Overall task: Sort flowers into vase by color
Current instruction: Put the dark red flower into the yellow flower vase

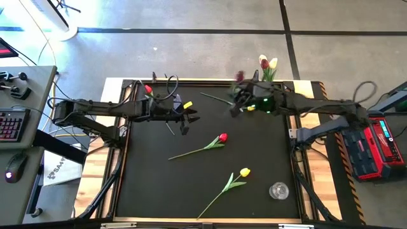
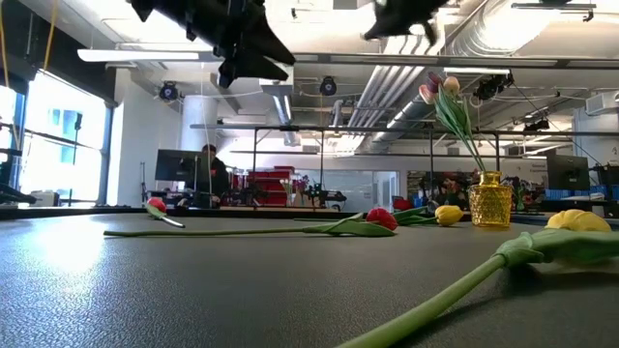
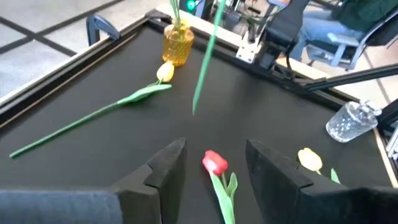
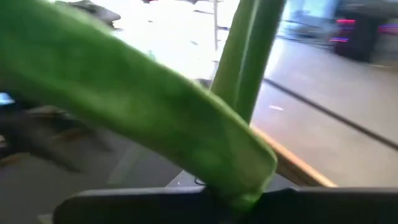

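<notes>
My right gripper point(image 1: 237, 104) is raised over the table's far right part, shut on a tulip with a blurred dark red head point(image 1: 240, 76). Its stem point(image 3: 205, 62) shows in mid-air. My left gripper point(image 1: 185, 119) hovers open, high over the table's far left-middle, above a red tulip point(image 3: 214, 163) lying flat point(image 1: 222, 137). An amber vase point(image 1: 268, 81) at the far edge holds a dark red and two cream tulips point(image 2: 440, 87). Another yellow tulip point(image 1: 245, 172) lies near the near edge, and one point(image 3: 165, 71) lies by the amber vase. A red tulip point(image 1: 148, 89) lies far left. My right gripper holds the tulip by its green stem point(image 4: 245, 68), close to a leaf point(image 4: 155, 118). The fingers themselves are hidden behind leaf and stem. The flower is lifted clear of the table, with its free stem end point(image 3: 194, 111) in the air.
A clear glass vase point(image 1: 278, 190) stands near the near right corner. The black mat has a raised wooden rim point(image 1: 121, 159). People and desks show in the room behind the table point(image 2: 208, 174). A desk with a keyboard point(image 1: 9, 124) stands left of the table.
</notes>
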